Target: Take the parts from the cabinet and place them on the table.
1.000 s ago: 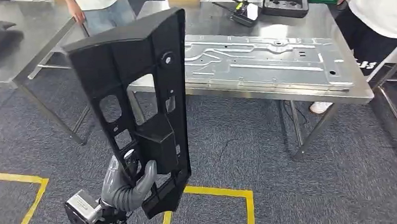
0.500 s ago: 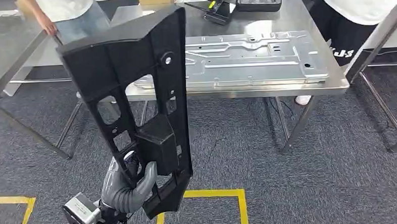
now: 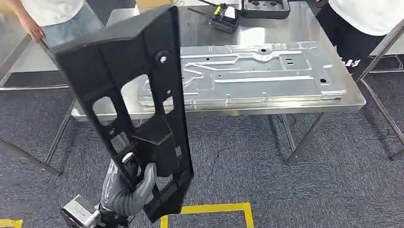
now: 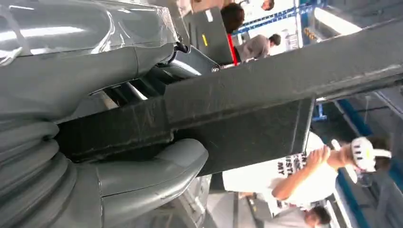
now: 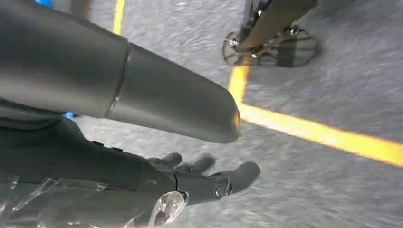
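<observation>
My left hand [image 3: 128,186] gripped the black plastic part [image 3: 132,101] near its lower end, thumb wrapped over 1 edge and the darker fingers tucked behind it. The left wrist view showed the same hold from close up: my thick grey thumb [image 4: 157,164] pressed under the dark bar of the part, clamped tight against it. I held the part upright and slightly tilted, its wide top end high in the head view and its cut-out openings facing me.

Beyond the part stood a steel table [image 3: 353,99] on a grey carpeted floor [image 3: 296,187]. A large stamped metal sheet [image 3: 249,73] lay flat across the tabletop. At the far edge sat a black moulded tray [image 3: 264,3] and, just beside it, a small dark device with a yellow patch [image 3: 221,15]. 1 person in a white shirt [image 3: 370,4] stood at the table's far right corner, and another person [image 3: 56,12] stood at its far left.

My right hand [image 5: 204,178] hung over the carpet near a yellow floor line [image 5: 323,135], fingers spread apart and holding nothing.
</observation>
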Controlling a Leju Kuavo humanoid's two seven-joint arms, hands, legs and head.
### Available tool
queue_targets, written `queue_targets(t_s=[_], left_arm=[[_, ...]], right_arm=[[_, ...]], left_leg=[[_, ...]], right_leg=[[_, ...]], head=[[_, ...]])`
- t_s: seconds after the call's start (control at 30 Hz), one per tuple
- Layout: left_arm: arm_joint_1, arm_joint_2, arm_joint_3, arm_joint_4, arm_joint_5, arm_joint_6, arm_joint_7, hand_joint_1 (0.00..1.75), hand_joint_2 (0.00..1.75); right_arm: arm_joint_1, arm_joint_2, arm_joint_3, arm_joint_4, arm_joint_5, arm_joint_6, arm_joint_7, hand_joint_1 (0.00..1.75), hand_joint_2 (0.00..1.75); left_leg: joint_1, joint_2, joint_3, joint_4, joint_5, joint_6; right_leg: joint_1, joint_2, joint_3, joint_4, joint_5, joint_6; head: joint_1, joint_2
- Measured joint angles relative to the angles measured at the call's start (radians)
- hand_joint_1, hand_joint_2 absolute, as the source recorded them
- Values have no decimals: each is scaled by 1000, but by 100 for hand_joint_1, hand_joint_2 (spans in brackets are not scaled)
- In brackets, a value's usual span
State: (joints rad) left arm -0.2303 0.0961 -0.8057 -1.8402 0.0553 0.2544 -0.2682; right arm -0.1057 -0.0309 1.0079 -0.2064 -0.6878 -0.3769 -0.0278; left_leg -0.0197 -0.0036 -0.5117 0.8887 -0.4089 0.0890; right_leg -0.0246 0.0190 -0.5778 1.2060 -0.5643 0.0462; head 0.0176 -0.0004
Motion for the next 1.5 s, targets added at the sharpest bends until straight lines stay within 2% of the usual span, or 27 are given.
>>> queue_targets(t_s=[0.07,0.13,0.17,0.23,0.27,0.33,0.4,0.43,0.47,0.53,0.6,0.63,0.67,0.7,0.73,0.77,0.9,0.97,1.03,1.1,1.13,1.2,1.23,1.3,1.33,1.4,1.5], left_arm=[[4,1,-1,0,0,0,2,175,175],[7,1,-2,0,1,0,2,175,175],[8,1,-2,0,2,0,2,175,175],[10,4,-2,1,5,0,2,175,175],[12,4,-1,1,6,1,3,175,175],[10,5,-2,-1,6,2,5,175,175],[6,5,-1,-7,5,4,6,175,175],[4,5,0,-8,3,5,4,175,175],[5,6,0,-8,3,6,4,175,175],[11,7,0,-8,3,9,6,175,175],[12,8,0,-8,0,9,6,175,175],[12,9,0,-8,-1,11,6,175,175],[12,10,0,-8,-3,12,6,175,175],[13,10,0,-8,-5,13,6,175,175],[18,13,0,-7,-8,14,6,175,175],[20,14,-1,-7,-7,16,8,175,175],[21,14,0,-17,-11,18,8,175,175],[21,14,0,-18,-14,20,8,175,175],[22,14,0,-17,-21,22,9,175,175],[23,14,-2,-18,-29,24,9,175,175],[26,14,-2,-17,-34,24,9,175,175],[26,14,-3,-18,-40,27,8,175,175],[26,14,-3,-18,-43,27,9,175,175],[25,14,-3,-19,-45,28,8,175,175],[26,14,-3,-20,-45,30,9,175,175],[27,14,-5,-20,-48,29,10,175,175],[23,14,-6,-23,-49,29,17,175,175]], right_arm=[[3,0,1,0,0,0,1,0,0],[8,-1,1,0,0,0,4,0,0],[11,-1,1,0,0,0,4,0,0],[25,-3,1,1,0,0,5,0,0],[21,-4,1,1,0,0,5,0,0],[11,-5,1,1,1,-2,5,0,0],[5,-3,1,0,6,-2,3,0,0],[4,-8,1,0,5,-2,2,0,0],[3,-8,1,0,5,-2,2,0,0],[4,-8,1,0,6,-2,2,0,0],[5,-8,1,0,6,-2,2,0,0],[5,-8,1,0,6,-2,2,0,0],[5,-8,2,0,7,-2,2,0,0],[6,-7,2,0,8,-2,2,0,0],[15,-7,2,1,8,-2,2,0,0],[9,-3,2,0,9,-2,3,0,0],[1,-4,2,0,9,-3,5,0,0],[-2,-3,2,0,9,-3,5,0,0],[-4,-4,2,0,8,-2,5,0,0],[-2,-6,2,0,4,-1,11,0,0],[-2,-6,2,0,-3,0,13,0,0],[-2,-6,2,0,-6,0,14,0,0],[-2,-8,2,0,-9,0,14,0,0],[-12,-7,2,0,-12,1,16,0,0],[-9,-8,1,0,-11,3,15,0,0],[-10,-6,2,0,-10,7,15,0,0],[-12,-5,1,0,-6,9,15,0,0]], left_leg=[[-3,0,45,-3,-33,0],[-6,-2,95,-3,-71,1],[-7,-2,124,-3,-92,-1],[-11,0,162,6,-137,-6],[-11,-2,161,-3,-151,-14],[-8,1,188,2,-158,-23],[-5,1,140,98,-130,-35],[-3,1,86,193,-102,-48],[4,1,16,284,-107,-58],[18,1,-95,378,-200,-75],[26,1,-152,357,-309,-82],[30,1,-164,315,-311,-86],[35,2,-169,250,-261,-90],[38,2,-171,175,-146,-95],[40,4,-179,106,34,-92],[35,3,-177,100,77,-80],[38,-2,-136,83,57,-40],[33,-1,-109,73,41,-21],[26,0,-87,73,22,-12],[17,-1,-65,73,4,-4],[12,-1,-50,73,-7,-2],[5,3,-20,72,-26,-3],[4,8,-10,71,-35,-5],[-1,18,-3,71,-47,-16],[-1,23,3,81,-46,-22],[-1,26,1,95,-51,-28],[13,15,-65,237,-150,-54]], right_leg=[[9,-1,-67,27,-83,7],[10,-2,-87,-48,-88,15],[10,-4,-89,-115,-25,7],[14,-25,-103,-249,258,-3],[17,-23,-94,-231,213,-6],[26,-17,-86,-233,200,-19],[15,-11,-56,-238,180,-29],[10,-14,-39,-240,168,-33],[9,-11,-23,-243,153,-32],[2,-5,16,-245,123,-28],[-11,2,68,-247,87,-19],[-19,7,93,-248,70,-12],[-27,12,119,-249,51,-6],[-30,14,140,-250,33,2],[-30,17,154,-249,19,10],[-30,27,161,-251,4,23],[-31,18,174,-244,29,54],[-26,-6,96,-101,30,48],[-16,-8,-2,26,-54,44],[-7,-8,-51,43,-96,40],[-3,-9,-53,-2,-64,34],[9,-23,-16,-160,75,14],[20,-53,1,-233,145,-2],[28,-63,0,-237,113,-10],[27,-49,-3,-246,142,-16],[15,-34,11,-249,145,-21],[10,-15,8,-248,148,-25]], head=[[0,0],[0,0],[0,0],[-1,-2],[-3,0],[-5,0],[0,0],[-9,0],[-6,0],[-7,0],[-7,0],[-7,0],[-8,0],[-8,0],[-13,0],[-14,0],[-12,0],[-2,0],[1,0],[1,0],[2,0],[2,0],[3,0],[2,0],[2,0],[1,0],[0,0]])
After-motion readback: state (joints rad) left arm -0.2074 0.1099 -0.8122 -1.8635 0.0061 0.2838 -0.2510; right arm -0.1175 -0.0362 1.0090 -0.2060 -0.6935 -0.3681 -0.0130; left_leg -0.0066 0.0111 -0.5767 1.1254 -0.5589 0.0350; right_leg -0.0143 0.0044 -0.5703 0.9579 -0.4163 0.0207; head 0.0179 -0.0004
